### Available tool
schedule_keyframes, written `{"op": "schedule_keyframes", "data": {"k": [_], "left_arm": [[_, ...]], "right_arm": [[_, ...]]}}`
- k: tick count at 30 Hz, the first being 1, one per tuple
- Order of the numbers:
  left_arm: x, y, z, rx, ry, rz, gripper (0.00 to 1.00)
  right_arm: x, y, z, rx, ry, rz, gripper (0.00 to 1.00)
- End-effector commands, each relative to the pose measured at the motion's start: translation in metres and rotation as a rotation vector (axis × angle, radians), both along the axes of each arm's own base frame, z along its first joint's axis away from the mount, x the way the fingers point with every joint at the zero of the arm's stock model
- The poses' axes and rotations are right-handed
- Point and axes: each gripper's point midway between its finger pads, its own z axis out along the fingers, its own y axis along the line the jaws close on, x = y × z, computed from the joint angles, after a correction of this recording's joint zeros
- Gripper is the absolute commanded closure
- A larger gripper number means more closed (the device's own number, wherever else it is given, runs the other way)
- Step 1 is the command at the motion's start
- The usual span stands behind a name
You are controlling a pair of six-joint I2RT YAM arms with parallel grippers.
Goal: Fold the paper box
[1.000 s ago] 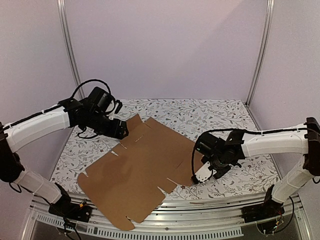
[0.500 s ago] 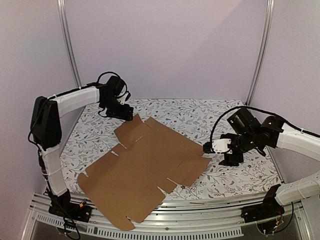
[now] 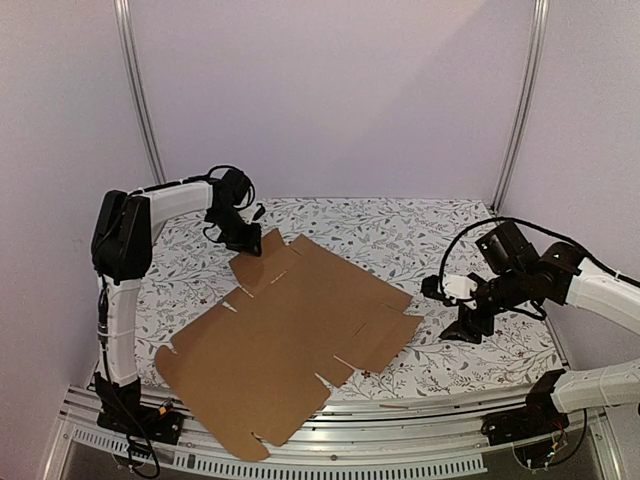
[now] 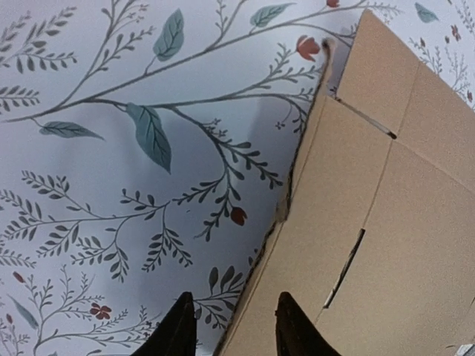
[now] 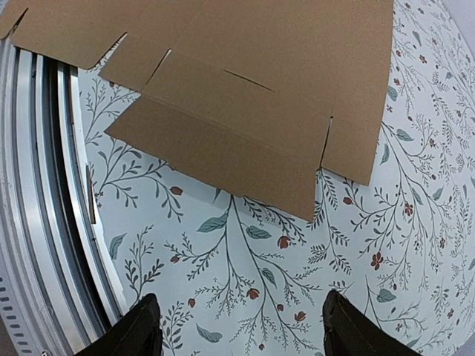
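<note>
The paper box (image 3: 290, 330) lies unfolded as a flat brown cardboard sheet with flaps and slots, across the floral table. My left gripper (image 3: 245, 245) is at its far left corner flap. In the left wrist view that flap's (image 4: 386, 193) edge is slightly lifted and runs between the fingertips of the left gripper (image 4: 234, 326), which stand narrowly apart, one over cardboard, one over cloth. My right gripper (image 3: 463, 325) hovers over bare cloth right of the box. In the right wrist view the right gripper (image 5: 241, 326) is wide open and empty, with the box's right flaps (image 5: 245, 89) ahead.
An aluminium rail (image 3: 400, 420) runs along the table's near edge, and the sheet's near corner overhangs it. The rail (image 5: 44, 185) also shows left in the right wrist view. Upright frame posts (image 3: 135, 100) and walls close in the back and sides.
The left arm swung back to the far corner flap and its jaws narrowed around the flap's edge. The right gripper rose just beside the box's right edge.
</note>
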Motion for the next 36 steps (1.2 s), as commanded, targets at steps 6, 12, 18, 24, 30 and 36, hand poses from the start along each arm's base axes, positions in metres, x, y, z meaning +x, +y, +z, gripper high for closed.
{"op": "schedule_keyframes", "data": {"k": [6, 12, 18, 24, 30, 36], "left_arm": [[-0.001, -0.026, 0.007, -0.18, 0.059, 0.024, 0.93], [0.012, -0.028, 0.021, -0.273, 0.032, 0.142, 1.0], [-0.015, -0.037, 0.034, -0.48, 0.08, 0.301, 1.0], [-0.049, -0.021, 0.034, -0.546, 0.072, 0.44, 1.0], [-0.05, -0.006, 0.052, -0.55, -0.056, 0.481, 1.0], [-0.051, -0.006, 0.044, -0.537, -0.107, 0.448, 1.0]], "right_arm": [[0.035, -0.004, -0.007, 0.001, 0.002, -0.167, 0.29], [0.039, -0.004, -0.007, 0.021, 0.029, -0.191, 0.29], [0.032, -0.009, -0.004, 0.02, 0.004, -0.162, 0.29], [0.034, -0.006, -0.008, 0.009, 0.008, -0.14, 0.29], [0.037, -0.003, -0.019, -0.009, 0.057, -0.156, 0.29], [0.04, -0.004, -0.015, 0.003, 0.059, -0.188, 0.29]]}}
